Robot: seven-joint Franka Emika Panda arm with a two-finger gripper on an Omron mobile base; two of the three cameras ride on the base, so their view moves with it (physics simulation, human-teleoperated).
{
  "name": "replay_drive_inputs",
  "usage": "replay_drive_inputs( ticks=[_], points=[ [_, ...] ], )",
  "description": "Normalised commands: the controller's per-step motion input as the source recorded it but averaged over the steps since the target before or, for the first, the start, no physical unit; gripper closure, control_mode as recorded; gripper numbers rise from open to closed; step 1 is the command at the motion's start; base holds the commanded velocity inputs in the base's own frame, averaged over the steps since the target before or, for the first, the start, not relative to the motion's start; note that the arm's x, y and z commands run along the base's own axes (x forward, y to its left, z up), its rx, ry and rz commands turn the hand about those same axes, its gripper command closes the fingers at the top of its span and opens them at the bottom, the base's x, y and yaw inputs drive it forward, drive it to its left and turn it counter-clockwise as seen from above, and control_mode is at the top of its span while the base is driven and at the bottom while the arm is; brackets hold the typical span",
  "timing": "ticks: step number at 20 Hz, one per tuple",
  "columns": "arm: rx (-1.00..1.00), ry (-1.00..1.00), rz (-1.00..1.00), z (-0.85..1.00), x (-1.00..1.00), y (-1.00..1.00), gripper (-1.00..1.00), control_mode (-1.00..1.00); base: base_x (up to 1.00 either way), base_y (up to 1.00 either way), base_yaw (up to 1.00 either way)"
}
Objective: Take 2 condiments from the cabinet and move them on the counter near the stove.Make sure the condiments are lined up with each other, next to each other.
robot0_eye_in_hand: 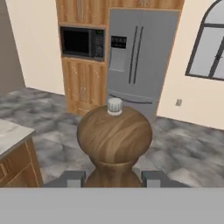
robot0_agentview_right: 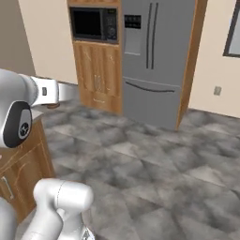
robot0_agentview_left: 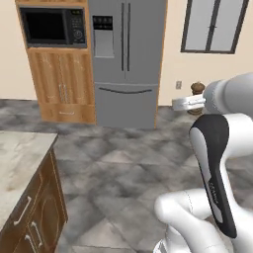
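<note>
My gripper (robot0_eye_in_hand: 114,179) is shut on a brown wooden condiment (robot0_eye_in_hand: 114,138), a pepper-mill-shaped shaker with a small pale knob on top. A dark fingertip (robot0_eye_in_hand: 72,178) presses on each side of its narrow waist. In the left base view the condiment (robot0_agentview_left: 197,89) is held upright in the gripper (robot0_agentview_left: 194,102), high above the floor to the right. The beige marbled counter (robot0_agentview_left: 20,158) lies low at the left, with its corner (robot0_eye_in_hand: 8,131) below and left of the shaker in the hand view. The cabinet and the stove are out of view.
A steel fridge (robot0_agentview_left: 126,59) stands ahead, with a tall wooden unit holding a black microwave (robot0_agentview_left: 52,27) to its left. Grey tiled floor (robot0_agentview_left: 123,163) lies open between. Dark wood drawer fronts (robot0_agentview_left: 39,212) sit under the counter. A window (robot0_agentview_left: 212,24) is at the right.
</note>
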Motion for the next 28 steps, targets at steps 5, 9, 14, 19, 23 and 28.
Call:
replay_drive_inputs(
  ticks=[5,9,14,19,23,28],
  points=[
    [0.0,0.0,0.0,0.0,0.0,0.0,1.0,1.0,1.0,-0.54,0.34],
    [0.0,0.0,0.0,0.0,0.0,0.0,1.0,1.0,0.99,-0.24,0.62],
    [0.0,0.0,0.0,0.0,0.0,0.0,1.0,1.0,0.18,-0.02,1.0],
    [0.0,0.0,0.0,0.0,0.0,0.0,1.0,1.0,0.18,0.0,1.0],
    [0.0,0.0,0.0,0.0,0.0,0.0,1.0,1.0,0.24,0.0,1.0],
    [0.0,0.0,0.0,0.0,0.0,0.0,1.0,1.0,0.33,-0.18,0.76]
  ],
)
